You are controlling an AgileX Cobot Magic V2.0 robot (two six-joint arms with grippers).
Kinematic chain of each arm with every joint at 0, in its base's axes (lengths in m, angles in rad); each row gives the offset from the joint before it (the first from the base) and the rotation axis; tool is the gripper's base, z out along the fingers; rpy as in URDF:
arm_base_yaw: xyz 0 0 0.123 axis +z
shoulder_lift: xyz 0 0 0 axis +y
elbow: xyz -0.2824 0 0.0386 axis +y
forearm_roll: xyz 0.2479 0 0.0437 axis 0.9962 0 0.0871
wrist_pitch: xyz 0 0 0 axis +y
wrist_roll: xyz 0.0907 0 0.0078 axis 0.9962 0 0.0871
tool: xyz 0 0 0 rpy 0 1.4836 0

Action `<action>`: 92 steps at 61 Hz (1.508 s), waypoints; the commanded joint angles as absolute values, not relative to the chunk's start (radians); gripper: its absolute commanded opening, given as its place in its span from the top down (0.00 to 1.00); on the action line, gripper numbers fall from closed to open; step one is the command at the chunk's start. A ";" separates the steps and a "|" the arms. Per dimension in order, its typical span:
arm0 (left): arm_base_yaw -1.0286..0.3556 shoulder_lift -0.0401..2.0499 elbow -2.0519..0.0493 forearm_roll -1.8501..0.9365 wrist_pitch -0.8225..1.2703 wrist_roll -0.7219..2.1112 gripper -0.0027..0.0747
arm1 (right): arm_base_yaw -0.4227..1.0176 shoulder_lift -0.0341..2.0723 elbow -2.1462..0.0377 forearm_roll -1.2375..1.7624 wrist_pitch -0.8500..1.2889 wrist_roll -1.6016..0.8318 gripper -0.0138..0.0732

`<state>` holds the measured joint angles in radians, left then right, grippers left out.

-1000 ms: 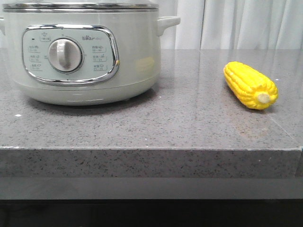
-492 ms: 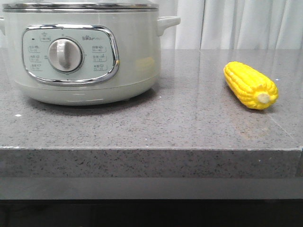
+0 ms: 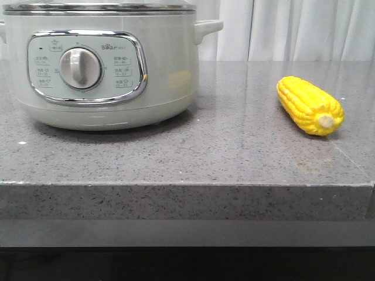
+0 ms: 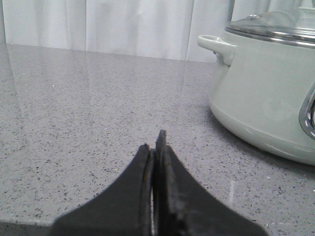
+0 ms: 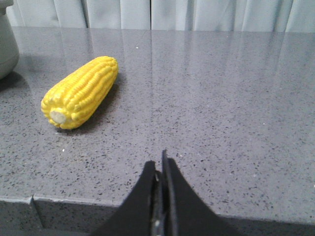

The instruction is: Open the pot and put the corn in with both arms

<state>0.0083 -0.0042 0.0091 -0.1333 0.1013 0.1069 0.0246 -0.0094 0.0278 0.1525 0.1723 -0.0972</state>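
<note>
We begin at our left gripper (image 4: 156,147), whose black, matte, tapered fingers are pressed flat together with nothing between them; only their tips show in the left wrist view, the rest cut off by the frame edge. It sits low near the front edge of the speckled grey stone worktop (image 4: 88,113). At about 2 o'clock from the left gripper stands the large round pale grey-green pot (image 4: 266,98), well apart from the tips, with a small side handle (image 4: 216,46) and a steel-rimmed glass lid (image 4: 275,27) still on; its far side runs out of that view.

Our right gripper (image 5: 161,167) is likewise closed tight and empty, its dark fingers meeting in a thin seam. At roughly 10 o'clock from it lies the bright yellow corn cob (image 5: 81,93) on its side, rows of glossy kernels, pale stub end (image 5: 57,116) turned toward the worktop's front edge, apart from the fingers.

In the front view neither gripper appears. The pot (image 3: 99,70) fills the upper left, its top and left side cropped; the chrome-framed panel (image 3: 88,67) carries a round knob (image 3: 81,68), and the small print around it is too fine to read. The corn (image 3: 309,105) lies at 3 o'clock from the pot, well apart. White pleated curtains (image 3: 293,29) hang behind.
</note>
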 commanded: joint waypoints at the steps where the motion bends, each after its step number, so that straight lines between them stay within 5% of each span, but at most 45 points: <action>1: 0.010 -0.028 0.007 -0.142 0.018 0.106 0.99 | 0.018 -0.031 0.025 0.144 0.086 -0.098 0.92; 20: 0.010 0.031 -0.185 -0.144 0.098 0.096 0.99 | 0.018 -0.011 -0.117 0.144 0.072 -0.098 0.92; 52: 0.010 0.648 -0.667 -0.137 0.186 0.102 0.98 | 0.018 0.482 -0.553 0.144 0.114 -0.098 0.92; 56: 0.010 0.657 -0.669 -0.137 0.175 0.102 0.92 | 0.018 0.489 -0.553 0.144 0.114 -0.098 0.91; 62: 0.010 0.661 -0.669 -0.137 0.173 0.102 0.64 | 0.018 0.490 -0.553 0.144 0.112 -0.098 0.82; 69: 0.010 0.661 -0.669 -0.137 0.173 0.102 0.23 | 0.018 0.490 -0.551 0.144 0.113 -0.098 0.52; 73: 0.010 0.661 -0.669 -0.137 0.169 0.102 0.09 | 0.018 0.491 -0.549 0.144 0.118 -0.098 0.33; 80: 0.010 0.661 -0.669 -0.158 0.139 0.102 0.07 | 0.018 0.492 -0.547 0.144 0.120 -0.098 0.15; 92: 0.008 0.726 -0.796 -0.163 0.318 0.105 0.10 | 0.018 0.492 -0.547 0.144 0.119 -0.098 0.13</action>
<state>0.0083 0.6887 -0.7025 -0.1483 0.3086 0.1063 0.0246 0.4798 -0.5157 0.1525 0.1939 -0.0972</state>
